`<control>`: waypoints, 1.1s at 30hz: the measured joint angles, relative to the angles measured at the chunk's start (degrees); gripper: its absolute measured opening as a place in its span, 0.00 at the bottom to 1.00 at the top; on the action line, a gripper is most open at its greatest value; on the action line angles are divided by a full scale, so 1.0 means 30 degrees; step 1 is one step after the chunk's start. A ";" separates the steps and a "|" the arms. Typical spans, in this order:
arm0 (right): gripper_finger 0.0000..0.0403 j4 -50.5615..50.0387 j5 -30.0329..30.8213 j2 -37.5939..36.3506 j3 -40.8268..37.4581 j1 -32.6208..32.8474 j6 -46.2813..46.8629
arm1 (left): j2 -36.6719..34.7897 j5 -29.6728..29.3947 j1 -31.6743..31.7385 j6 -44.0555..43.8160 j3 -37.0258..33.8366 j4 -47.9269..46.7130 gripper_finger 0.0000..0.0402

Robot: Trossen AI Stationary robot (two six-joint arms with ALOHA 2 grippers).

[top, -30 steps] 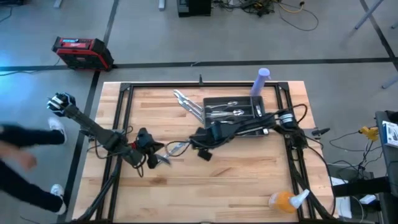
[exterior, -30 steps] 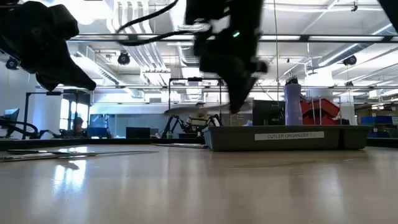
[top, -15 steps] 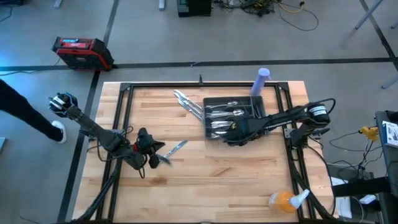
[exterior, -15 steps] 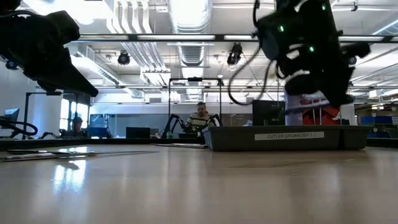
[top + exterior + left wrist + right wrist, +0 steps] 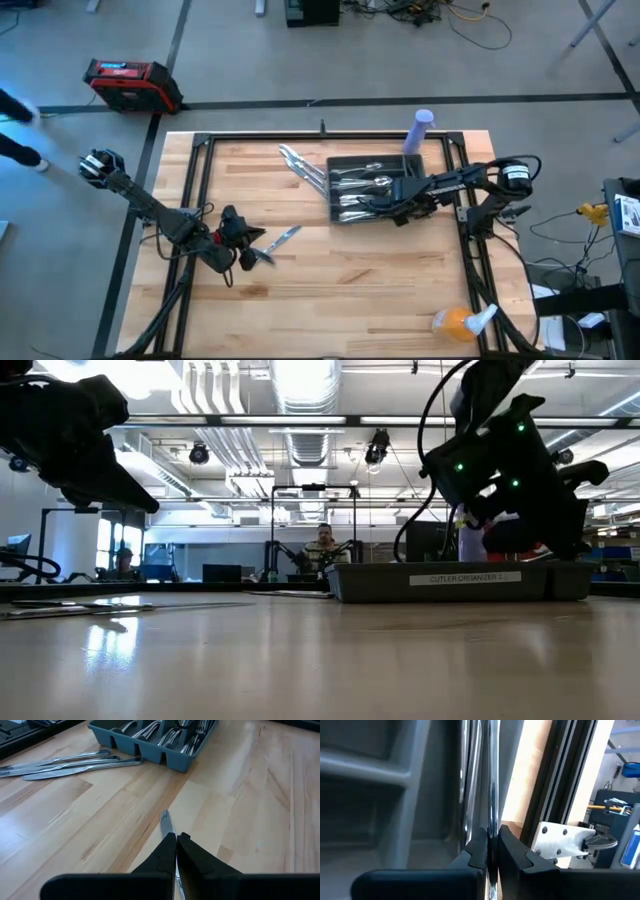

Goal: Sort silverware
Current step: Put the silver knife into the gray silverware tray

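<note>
Right gripper [image 5: 385, 210]: over tray [image 5: 335, 212] near table's [image 5: 400, 290] right edge, clamped on a silver piece [image 5: 492, 780] | Left gripper [image 5: 176, 842]: near left edge, empty above a knife [image 5: 166, 822] | Knives [image 5: 300, 165] beside tray | Tray label: "CUTLERY ORGANIZER" [image 5: 467, 577]

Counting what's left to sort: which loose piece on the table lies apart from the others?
The knife below the left gripper; the other three knives lie together beside the tray.

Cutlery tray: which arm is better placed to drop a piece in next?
Right. The right gripper is shut on a silver piece directly over the tray. The left gripper is empty and well short of it.
</note>
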 joint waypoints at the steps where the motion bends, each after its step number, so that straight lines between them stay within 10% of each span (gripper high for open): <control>1: 0.05 0.0134 0.0008 0.0008 -0.0020 -0.0050 -0.0085 | -0.0006 0.0000 0.0000 -0.0007 0.0000 0.0000 0.00; 9: 0.12 0.1116 0.0506 0.0051 0.0208 -0.0129 -0.1240 | -0.0304 0.0209 0.0034 -0.0012 0.0000 0.0007 0.00; 26: 0.33 0.0910 0.3131 0.0047 0.4876 0.1375 -0.5520 | 0.1493 0.8565 0.0510 -0.6510 0.2181 -0.7845 0.00; 33: 0.32 1.0847 0.3340 0.0079 0.5586 0.3536 -1.2067 | 0.3367 0.9024 0.0533 -0.6521 0.2474 -0.8286 0.00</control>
